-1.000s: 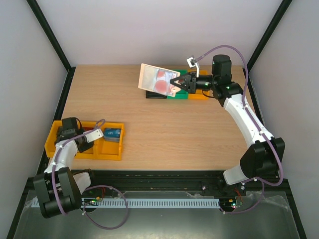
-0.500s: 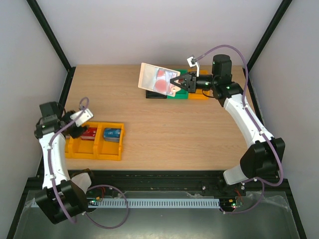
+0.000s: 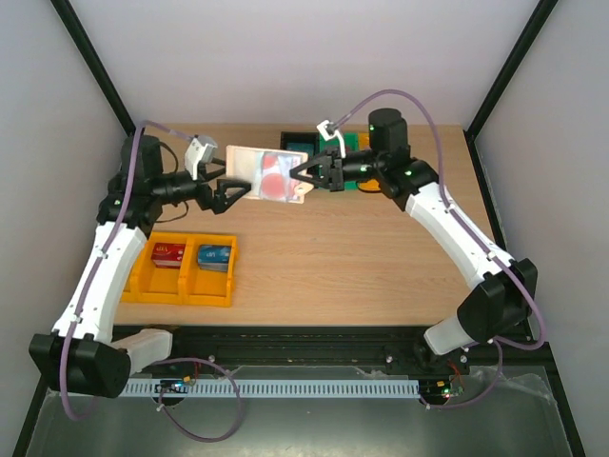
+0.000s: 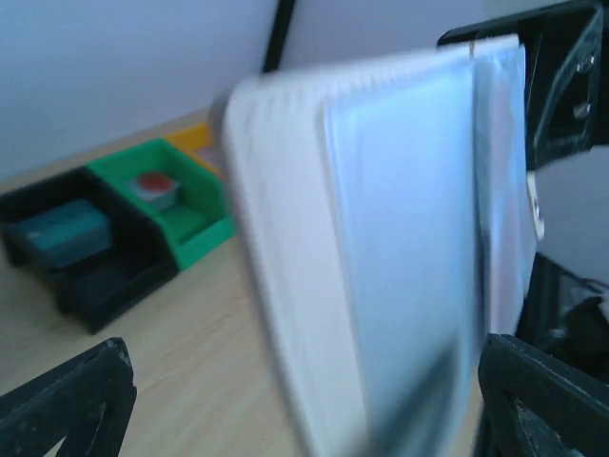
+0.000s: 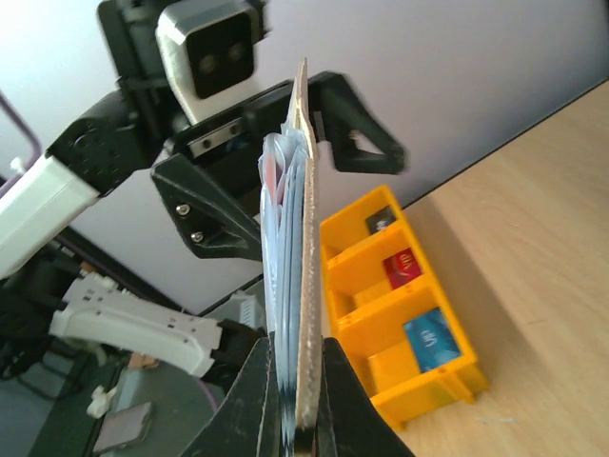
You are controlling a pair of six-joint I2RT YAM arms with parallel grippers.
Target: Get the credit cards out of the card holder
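Note:
The card holder [image 3: 255, 169] hangs in the air over the back middle of the table, standing on edge. My right gripper [image 3: 303, 176] is shut on its right edge, and in the right wrist view its fingers [image 5: 328, 381] pinch the cream cover [image 5: 304, 190] and the blue-grey pockets. My left gripper [image 3: 238, 190] is open, its jaws standing on either side of the holder's free left edge [image 4: 381, 238]. A reddish patch [image 3: 276, 179] shows inside the holder. A red credit card [image 3: 168, 252] and a dark grey one [image 5: 381, 221] lie in the yellow bin [image 3: 228, 276].
A blue card [image 3: 214, 255] lies in the yellow bin's right compartment at the front left. A black bin [image 4: 95, 286] with a teal card [image 4: 57, 228], a green bin [image 4: 200, 233] and another yellow one stand along the table's back edge.
My left arm rose from the yellow bin to the card holder and its gripper opened, leaving the red card in the bin. My right arm carried the holder left and forward.

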